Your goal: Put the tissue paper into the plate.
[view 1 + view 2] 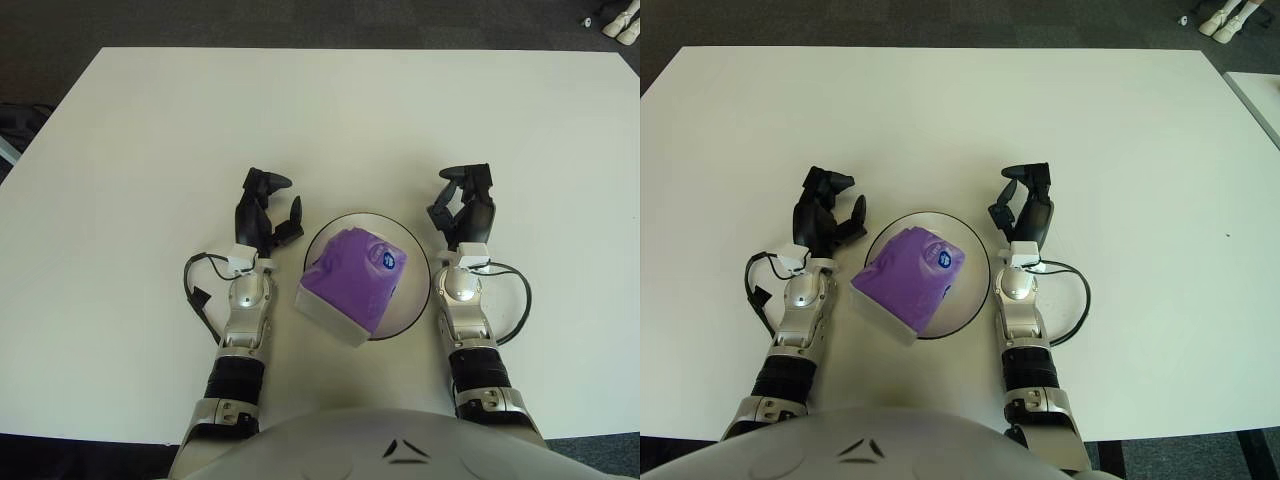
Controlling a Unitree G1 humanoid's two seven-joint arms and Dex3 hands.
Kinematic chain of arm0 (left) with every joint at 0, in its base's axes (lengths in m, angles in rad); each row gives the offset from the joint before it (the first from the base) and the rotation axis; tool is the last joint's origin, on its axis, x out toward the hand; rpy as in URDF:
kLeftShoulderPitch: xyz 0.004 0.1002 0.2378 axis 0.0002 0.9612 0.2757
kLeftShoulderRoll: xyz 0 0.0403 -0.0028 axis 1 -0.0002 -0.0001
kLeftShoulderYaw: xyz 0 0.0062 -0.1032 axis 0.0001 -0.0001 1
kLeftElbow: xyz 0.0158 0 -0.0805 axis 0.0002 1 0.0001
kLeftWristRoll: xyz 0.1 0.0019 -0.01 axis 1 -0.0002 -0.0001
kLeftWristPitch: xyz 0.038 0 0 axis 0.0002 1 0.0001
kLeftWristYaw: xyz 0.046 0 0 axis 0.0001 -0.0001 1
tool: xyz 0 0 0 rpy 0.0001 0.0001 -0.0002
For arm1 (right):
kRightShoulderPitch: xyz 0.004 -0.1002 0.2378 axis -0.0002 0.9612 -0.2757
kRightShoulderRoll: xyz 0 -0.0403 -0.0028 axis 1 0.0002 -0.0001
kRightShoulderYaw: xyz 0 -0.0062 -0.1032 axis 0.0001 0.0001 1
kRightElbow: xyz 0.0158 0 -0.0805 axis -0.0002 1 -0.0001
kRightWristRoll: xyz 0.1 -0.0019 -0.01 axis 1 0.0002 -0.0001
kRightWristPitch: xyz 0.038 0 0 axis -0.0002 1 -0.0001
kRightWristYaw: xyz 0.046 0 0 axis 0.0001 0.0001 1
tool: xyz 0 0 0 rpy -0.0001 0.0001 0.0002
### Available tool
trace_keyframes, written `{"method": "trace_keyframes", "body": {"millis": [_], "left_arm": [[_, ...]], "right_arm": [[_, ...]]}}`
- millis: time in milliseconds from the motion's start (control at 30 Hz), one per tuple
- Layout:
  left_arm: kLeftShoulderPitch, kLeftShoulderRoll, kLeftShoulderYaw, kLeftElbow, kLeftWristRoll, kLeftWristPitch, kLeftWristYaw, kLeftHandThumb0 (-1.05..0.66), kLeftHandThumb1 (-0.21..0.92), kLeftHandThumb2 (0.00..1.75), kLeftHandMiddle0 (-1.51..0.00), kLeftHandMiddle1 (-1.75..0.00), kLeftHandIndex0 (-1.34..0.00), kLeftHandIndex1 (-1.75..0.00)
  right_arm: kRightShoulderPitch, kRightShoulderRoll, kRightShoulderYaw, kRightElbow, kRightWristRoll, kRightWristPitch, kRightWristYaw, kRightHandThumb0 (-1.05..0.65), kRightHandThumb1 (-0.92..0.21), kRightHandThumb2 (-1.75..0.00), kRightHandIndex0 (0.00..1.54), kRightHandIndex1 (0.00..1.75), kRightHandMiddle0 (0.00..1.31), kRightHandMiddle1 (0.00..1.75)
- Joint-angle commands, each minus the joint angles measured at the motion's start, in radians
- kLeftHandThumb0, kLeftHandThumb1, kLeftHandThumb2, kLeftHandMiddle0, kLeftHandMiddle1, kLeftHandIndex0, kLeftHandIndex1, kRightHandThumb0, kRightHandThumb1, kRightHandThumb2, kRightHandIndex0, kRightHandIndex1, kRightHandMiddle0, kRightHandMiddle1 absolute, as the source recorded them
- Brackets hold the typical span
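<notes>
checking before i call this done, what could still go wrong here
The purple tissue pack lies in the plate but its near-left corner overhangs the rim, so it could tip or slide out. The left hand and right hand flank the plate closely, empty; a careless move might knock it.

Table (150,120): spans nearly the whole view, under everything else.
Plate (415,262): on the table, near its front edge, about midway between the two hands.
Tissue pack (353,280): in the plate, tilted, lower-left corner jutting out over the plate's rim toward the left forearm.
Left hand (265,212): just left of the plate, slightly behind its centre, apart from the pack, fingers loosely curled around nothing.
Right hand (464,205): just right of the plate, level with its far rim, clear of the pack, fingers loosely curled around nothing.
Forearms: flank the plate, running back toward the table's near edge.
</notes>
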Motion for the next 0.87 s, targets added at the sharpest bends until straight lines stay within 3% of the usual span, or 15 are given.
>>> {"method": "trace_keyframes", "body": {"millis": [0,667,733,833], "left_arm": [[0.088,-0.025,0.002,0.073,-0.009,0.056,0.008,0.00,0.49,0.98,-0.61,-1.29,-0.45,-1.75],[0.090,-0.023,-0.003,0.072,-0.002,0.053,0.010,0.00,0.48,0.99,-0.60,-1.30,-0.46,-1.75],[0.090,-0.023,-0.004,0.071,-0.002,0.053,0.010,0.00,0.48,0.99,-0.60,-1.30,-0.46,-1.75],[0.092,-0.023,-0.005,0.070,-0.002,0.054,0.010,0.00,0.48,0.98,-0.60,-1.30,-0.46,-1.75]], "right_arm": [[0.090,-0.034,-0.004,0.145,-0.038,-0.006,-0.018,-0.43,-0.83,-1.19,0.57,1.22,0.43,1.62],[0.099,-0.048,0.030,0.140,-0.040,0.005,-0.041,-0.41,-0.79,-1.22,0.54,1.22,0.40,1.61],[0.102,-0.053,0.035,0.133,-0.031,0.018,-0.024,-0.40,-0.78,-1.22,0.54,1.22,0.40,1.61],[0.125,-0.067,0.051,0.072,-0.015,0.109,0.046,-0.39,-0.78,-1.23,0.52,1.21,0.38,1.58]]}}
